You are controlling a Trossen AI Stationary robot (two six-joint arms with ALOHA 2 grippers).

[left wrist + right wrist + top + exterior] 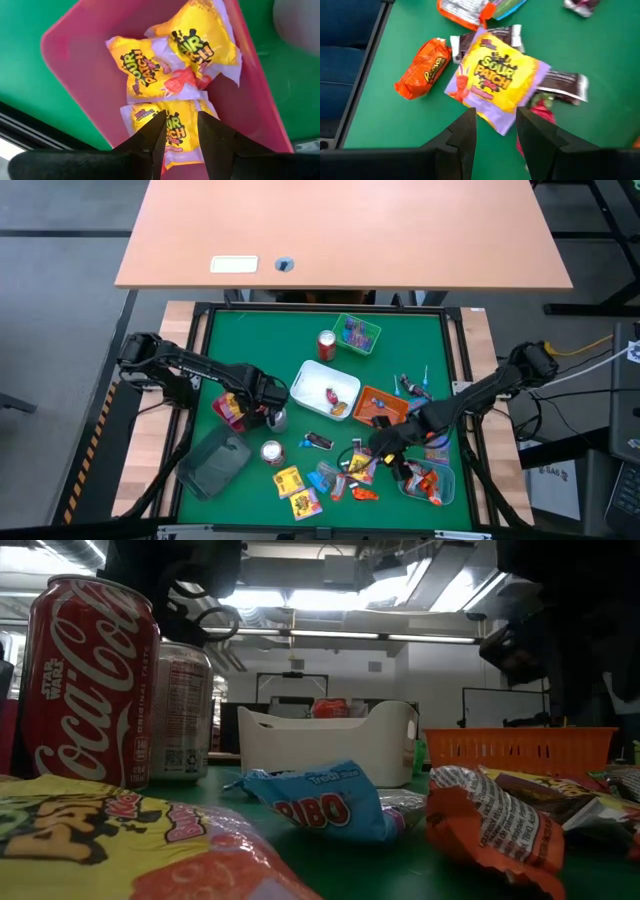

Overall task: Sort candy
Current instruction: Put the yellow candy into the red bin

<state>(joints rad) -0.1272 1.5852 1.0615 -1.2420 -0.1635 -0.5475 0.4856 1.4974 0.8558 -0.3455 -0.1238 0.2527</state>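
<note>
From above, the left claw (238,406) hangs over the pink tray (222,412) at the left side of the green desk (260,340). Its wrist camera shows three yellow Sour Patch packets (142,70) lying in that tray, and the two fingers (150,137) stand a narrow gap apart just over the nearest packet; I can't make out that they grip it.

The right claw (385,448) is low over the loose pile of candy near the front middle of the desk. Through its wrist camera the fingers (465,132) are parted, holding nothing, just above one yellow Sour Patch packet (497,77). That packet lies across two dark bars (565,82), with one orange Reese's packet (422,67) just beside it.

I count five trays besides the pink one: white (326,388), orange (380,406), green (357,333), a dark one (212,462) at front left and a clear one (428,483) at front right holding orange packets. Three cans: one (327,343) by the green tray, one (272,451) near the dark tray, one silver (277,418) beside the left claw. Two more yellow packets (296,491) lie at the front edge, well apart from the pink tray. At desk height a blue Haribo packet (325,802) lies in front of the white tray.
</note>
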